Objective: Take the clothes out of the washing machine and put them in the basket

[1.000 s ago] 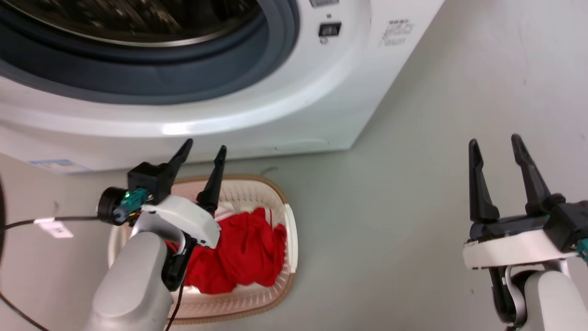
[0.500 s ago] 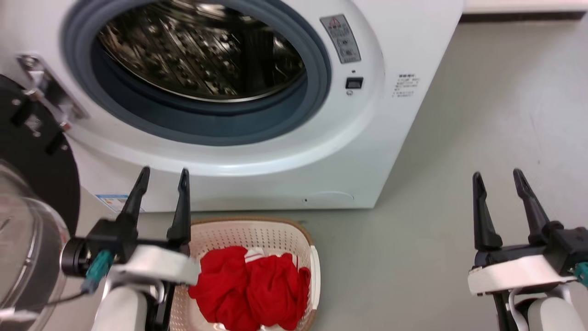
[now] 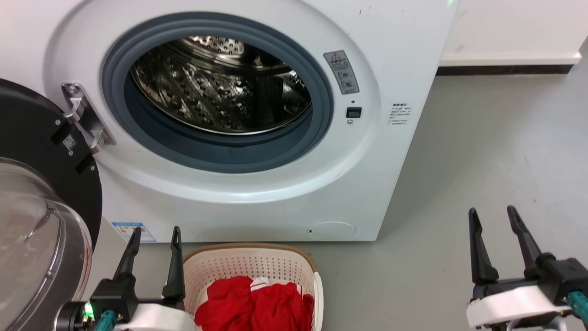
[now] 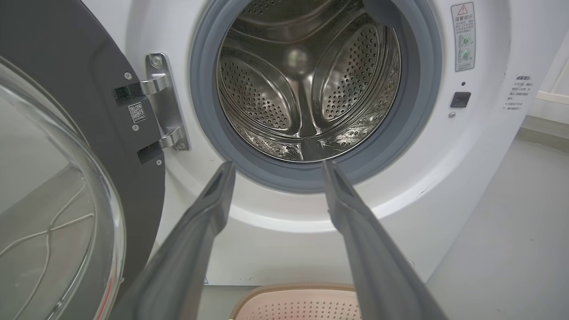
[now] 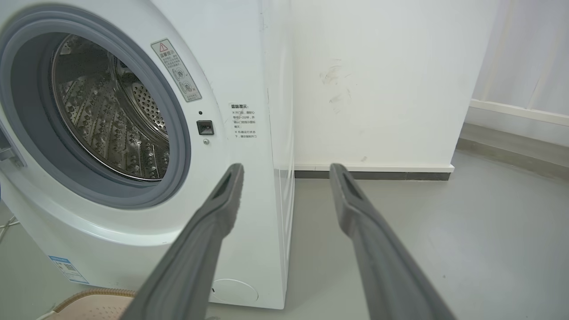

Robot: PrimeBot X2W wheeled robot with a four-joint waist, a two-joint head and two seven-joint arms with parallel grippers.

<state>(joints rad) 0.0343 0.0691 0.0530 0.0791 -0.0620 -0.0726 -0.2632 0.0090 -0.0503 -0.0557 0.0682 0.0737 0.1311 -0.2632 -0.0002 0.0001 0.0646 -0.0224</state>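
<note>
The white washing machine stands before me, its black-framed glass door swung open to the left. Its steel drum holds no fabric that I can see; the left wrist view looks into the same bare drum. On the floor in front sits the cream basket with the red clothes lying in it. My left gripper hangs open just left of the basket, holding nothing. My right gripper is open over the floor far to the right. The basket rim peeks in below the left fingers.
Grey floor stretches right of the washer up to a white wall with a dark skirting strip. The open door blocks the left side. A corner of the basket shows low in the right wrist view.
The head camera has tilted up, so the whole porthole and door now show and the basket sits at the bottom edge. My left gripper has drawn back off the basket to its left side.
</note>
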